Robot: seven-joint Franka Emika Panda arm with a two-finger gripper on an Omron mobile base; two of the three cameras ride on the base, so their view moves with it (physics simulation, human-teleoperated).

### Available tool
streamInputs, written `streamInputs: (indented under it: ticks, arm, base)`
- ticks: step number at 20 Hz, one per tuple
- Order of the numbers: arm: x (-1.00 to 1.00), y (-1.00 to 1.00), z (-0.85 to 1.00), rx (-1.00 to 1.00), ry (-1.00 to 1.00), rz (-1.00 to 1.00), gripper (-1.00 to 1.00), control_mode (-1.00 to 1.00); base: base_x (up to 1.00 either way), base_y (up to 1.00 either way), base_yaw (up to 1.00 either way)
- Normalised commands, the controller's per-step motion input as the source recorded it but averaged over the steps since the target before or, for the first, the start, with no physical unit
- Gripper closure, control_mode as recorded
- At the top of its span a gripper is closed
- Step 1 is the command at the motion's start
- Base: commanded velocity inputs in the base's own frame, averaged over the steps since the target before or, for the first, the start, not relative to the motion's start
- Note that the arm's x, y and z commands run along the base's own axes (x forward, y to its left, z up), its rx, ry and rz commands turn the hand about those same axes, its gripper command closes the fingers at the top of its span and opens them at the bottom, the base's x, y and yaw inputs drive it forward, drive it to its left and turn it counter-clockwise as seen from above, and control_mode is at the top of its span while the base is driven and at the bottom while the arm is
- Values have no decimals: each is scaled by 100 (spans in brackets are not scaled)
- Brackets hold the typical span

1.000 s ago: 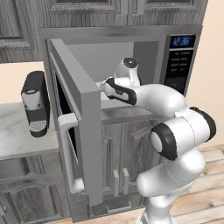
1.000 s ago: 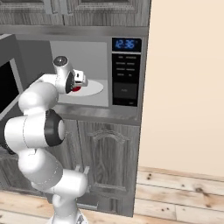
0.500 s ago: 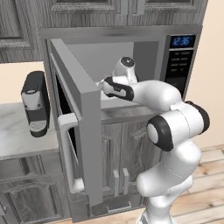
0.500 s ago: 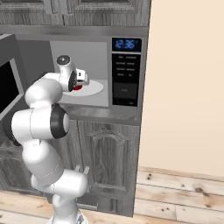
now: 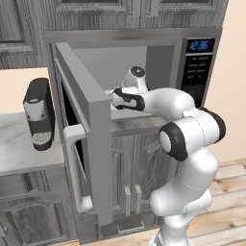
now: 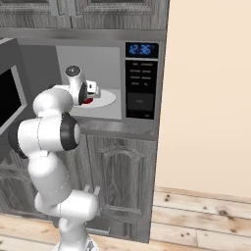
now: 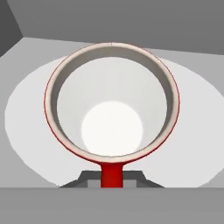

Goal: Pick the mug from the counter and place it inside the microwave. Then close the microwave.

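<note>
risk of tipping: we judge that the mug (image 7: 112,103) could topple if we let go while it hangs above the turntable (image 7: 26,127) or sits tilted; a drop onto its base edge would roll it toward the cavity mouth
risk at the door: the microwave door (image 5: 89,144) stands wide open beside our arm; we judge that a careless withdrawal could knock the mug over, and that swinging the door shut with the forearm still in the opening would jam it
risk of dragging: the red handle (image 7: 112,174) points straight back at our wrist; if a finger catches it on the way out, we judge the mug comes with us
gripper state: we cannot tell from these pictures whether the gripper (image 6: 92,91) is clamped on the mug or parted; its tips are hidden
mug position: inside the microwave (image 6: 105,78), over the turntable, near its middle; in the right base view a red patch (image 6: 87,101) shows just below our hand
mug axis: its long axis runs along our line of sight, roughly upright over the turntable
mug facing: the open mouth faces up at our hand; white inside and bottom visible
</note>
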Motion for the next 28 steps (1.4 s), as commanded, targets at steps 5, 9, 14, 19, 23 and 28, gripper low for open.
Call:
streamInputs:
  ticks: [5,9,14,19,23,28]
  arm:
    - [9,5,-23,0,0,0,100,-100]
    - [3,0,-7,0,0,0,100,-100]
    - [0,0,0,0,0,0,100,-100]
    - [0,0,0,0,0,0,-100,-100]
    - [0,0,0,0,0,0,-100,-100]
    - [-16,-2,15,0,0,0,-100,-100]
  base:
    - [0,0,0]
    - [0,0,0]
    - [0,0,0]
    - [0,0,0]
    - [0,0,0]
    - [0,0,0]
